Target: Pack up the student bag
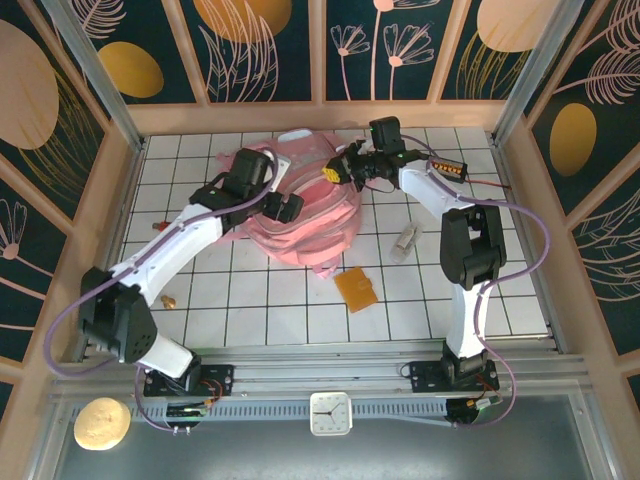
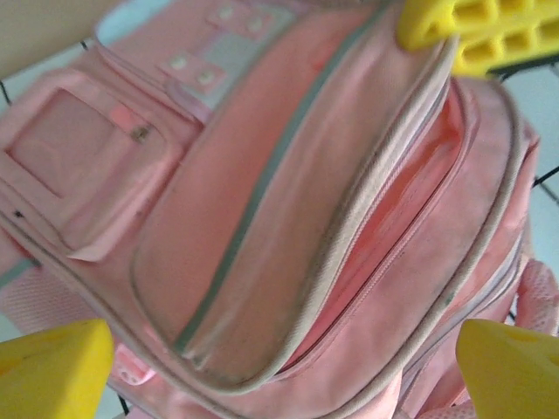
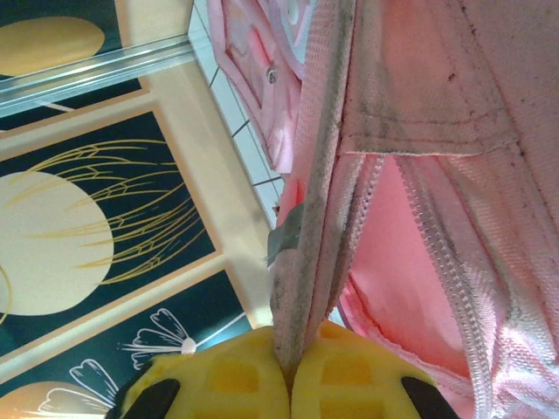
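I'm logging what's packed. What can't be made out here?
- Student bag pocket interior: left wrist view, shadowed under its own flap.
- Small pale object right of the bag: top view, too small to identify.
- Right fingers pinching the bag's edge: right wrist view, cut off by the bottom edge.

A white-tiled counter with dark grid lines is seen from above. The pink student bag is laid on it just off centre, toward 11 o'clock. A flat orange-brown piece is placed near the bag, at its 5 o'clock. A small pale object is found at 3 o'clock, a dark strip with orange marks at 2 o'clock, a tiny red item at 9 o'clock and a small golden item at 8 o'clock.
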Robot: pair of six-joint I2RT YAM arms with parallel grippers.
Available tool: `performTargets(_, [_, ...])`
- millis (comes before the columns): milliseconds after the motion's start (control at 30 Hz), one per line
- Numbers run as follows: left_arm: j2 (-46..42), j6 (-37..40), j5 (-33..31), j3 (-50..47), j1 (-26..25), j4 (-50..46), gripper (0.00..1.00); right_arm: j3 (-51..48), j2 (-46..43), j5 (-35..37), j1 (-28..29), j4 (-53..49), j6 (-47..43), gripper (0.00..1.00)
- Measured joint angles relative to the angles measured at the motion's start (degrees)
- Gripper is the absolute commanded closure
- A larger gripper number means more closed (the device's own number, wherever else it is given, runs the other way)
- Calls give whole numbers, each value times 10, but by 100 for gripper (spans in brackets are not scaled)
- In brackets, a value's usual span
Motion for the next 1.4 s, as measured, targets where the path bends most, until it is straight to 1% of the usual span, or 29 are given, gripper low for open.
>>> performTargets(67, [25,1,-4,10,-3,0,1,0,-1,-1,0,5,9,100])
performTargets(167, [54,8,-12,33,-5,-2,6,0,-1,-2,0,10,16,100])
performTargets(300, [78,16,-29,57,-5,0,20,0,-5,-2,1,12,21,100])
performTargets(333, [82,18,-33,61,-5,0,24,0,-6,-2,1,12,22,100])
performTargets(400, [97,21,-40,73,-5,0,39,0,-7,-2,2,12,23,100])
performTargets(433, [106,23,-43,80,-5,-1,47,0,-8,-2,2,12,23,100])
performTargets(500, [127,25,-45,95,-5,-3,68,-2,-8,-1,2,16,23,100])
performTargets(533, [134,26,-45,99,-6,-4,75,-3,-8,-1,2,17,23,100])
performTargets(600, [144,24,-43,103,-12,-7,92,-8,-8,-1,3,21,23,100])
performTargets(633, [145,27,-42,104,-14,-9,97,-10,-8,-1,3,24,23,100])
performTargets(667, [146,29,-43,105,-16,-12,100,-12,-8,-1,3,26,23,98])
performTargets(700, [146,28,-41,106,-16,-14,100,-14,-9,-2,2,27,23,86])
performTargets(800, [148,30,-40,113,-15,-20,100,-14,-12,-3,2,23,8,56])
performTargets(867, [153,29,-38,120,-13,-24,100,-10,-23,-3,1,1,-20,40])
performTargets(900, [155,27,-34,124,-12,-28,100,-4,-32,1,0,-22,-42,30])
performTargets(933, [157,25,-32,125,-12,-30,100,2,-40,7,-1,-42,-66,17])
performTargets(967, [158,22,-29,127,-11,-32,100,9,-54,19,-2,-67,-93,1])
performTargets(1033, [160,16,-23,131,-11,-35,100,14,-86,50,-5,-110,-146,1])
performTargets(1100, [161,9,-16,135,-11,-39,100,1,-137,93,-8,-146,-199,1])
performTargets(1167, [161,1,-10,137,-11,-42,100,-45,-208,131,-15,-165,-245,1])
performTargets(1267, [163,-8,3,142,-10,-48,100,-132,-303,163,-39,-194,-300,1])
performTargets(1333, [163,-15,12,143,-8,-49,100,-173,-330,181,-54,-220,-336,1])
performTargets(1400, [163,-21,18,143,-7,-50,100,-213,-334,197,-58,-243,-376,1])
